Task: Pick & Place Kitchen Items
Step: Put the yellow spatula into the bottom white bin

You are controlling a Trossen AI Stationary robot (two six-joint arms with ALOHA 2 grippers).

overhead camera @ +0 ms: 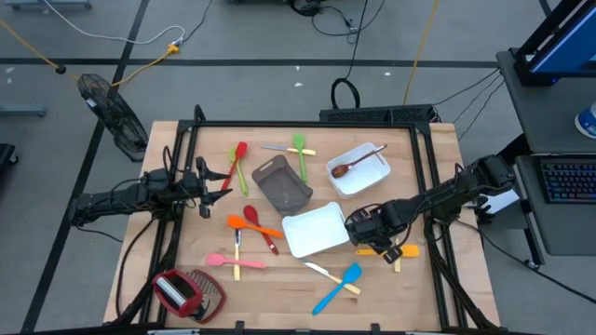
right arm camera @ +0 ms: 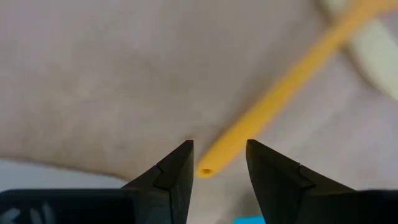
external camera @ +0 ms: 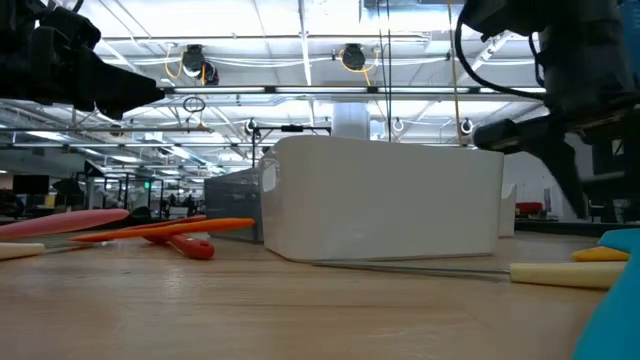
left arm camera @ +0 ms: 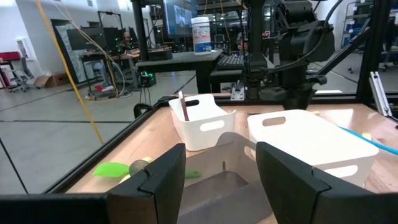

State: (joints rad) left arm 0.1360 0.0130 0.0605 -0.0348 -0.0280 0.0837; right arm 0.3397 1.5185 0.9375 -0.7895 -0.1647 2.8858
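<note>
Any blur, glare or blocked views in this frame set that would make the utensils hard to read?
High view: even light, sharp, no glare. Low view: the white tray fills the centre and hides what is behind; ceiling lamps flare. Right wrist view: very close and soft, with the yellow utensil handle blurred between the right gripper fingers. Left wrist view: background sharp, its own near fingers soft.

No text, label or number can be read in any view. A white canister (left arm camera: 203,34) on the desk beyond the table carries a blue-printed label, but its lettering is too small to make out. Markings on the right gripper's body in its own wrist view are likewise illegible.
</note>
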